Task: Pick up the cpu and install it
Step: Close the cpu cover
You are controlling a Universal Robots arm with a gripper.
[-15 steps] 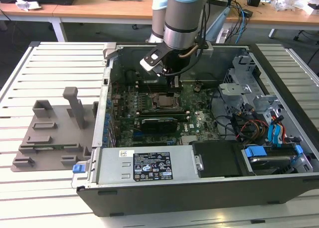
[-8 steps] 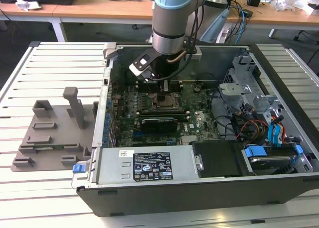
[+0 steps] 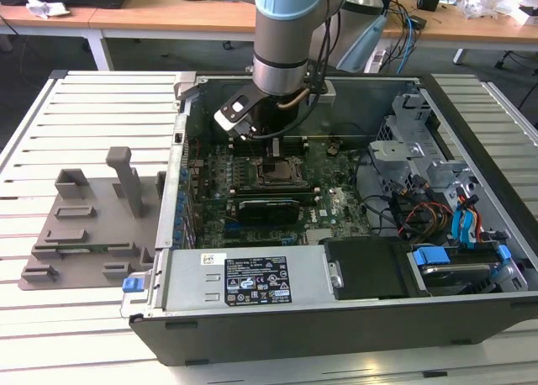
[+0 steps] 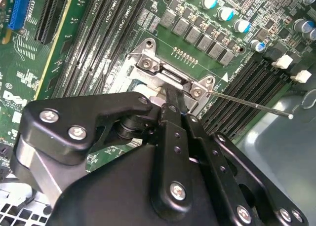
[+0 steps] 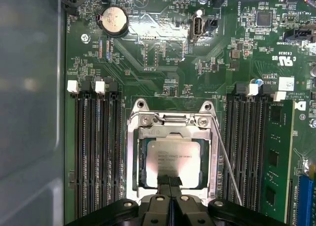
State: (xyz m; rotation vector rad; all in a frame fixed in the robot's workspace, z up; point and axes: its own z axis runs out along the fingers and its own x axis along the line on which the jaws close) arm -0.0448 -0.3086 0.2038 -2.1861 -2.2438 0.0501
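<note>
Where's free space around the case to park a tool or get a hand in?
Free, exterior view's left: slatted table behind the grey tray, and in front of it. Crowded: inside the case, the gripper sits over the cpu in its socket, RAM slots both sides; cables fill the drive bay.

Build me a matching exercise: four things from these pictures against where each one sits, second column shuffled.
1 cpu
2 coin cell battery
3 grey tray
4 gripper

A beside the computer case
B at the cpu's edge
C on the motherboard, apart from the socket frame
D inside the socket frame

Pairs: 1-D, 2-C, 3-A, 4-B
</note>
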